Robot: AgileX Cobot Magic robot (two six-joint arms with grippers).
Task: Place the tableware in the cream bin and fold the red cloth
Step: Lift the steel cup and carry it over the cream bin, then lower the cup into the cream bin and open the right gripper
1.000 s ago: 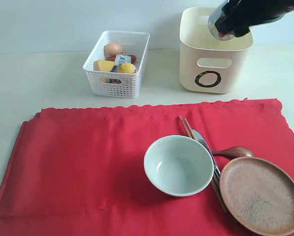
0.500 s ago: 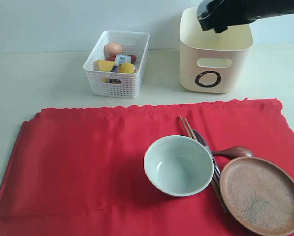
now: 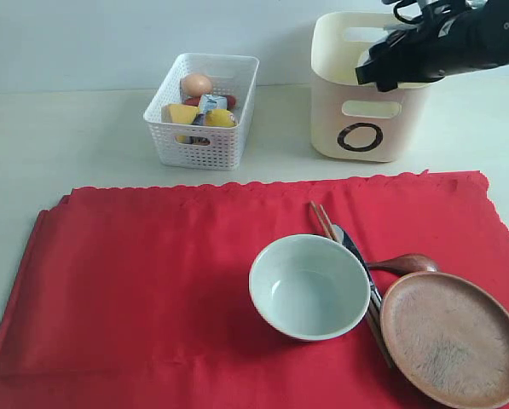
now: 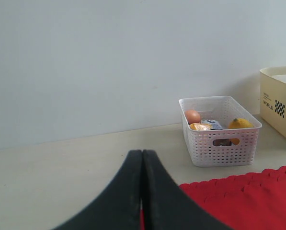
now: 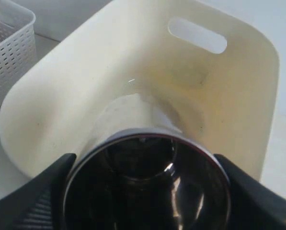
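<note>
Your right gripper (image 5: 147,196) has its jaws clamped on the steel cup (image 5: 133,120), held over the mouth of the cream bin (image 3: 335,119). Your left gripper (image 4: 142,187) has its jaws pressed together, holding nothing. The bowl (image 3: 309,287), plate (image 3: 453,338) and chopsticks (image 3: 322,221) lie on the red cloth (image 3: 152,281), on the camera side of the bin.

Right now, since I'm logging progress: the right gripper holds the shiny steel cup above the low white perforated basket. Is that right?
Not quite: the container is wrong. The right gripper holds the shiny steel cup above the tall cream plastic bin with rounded corners, as the right wrist view shows.
</note>
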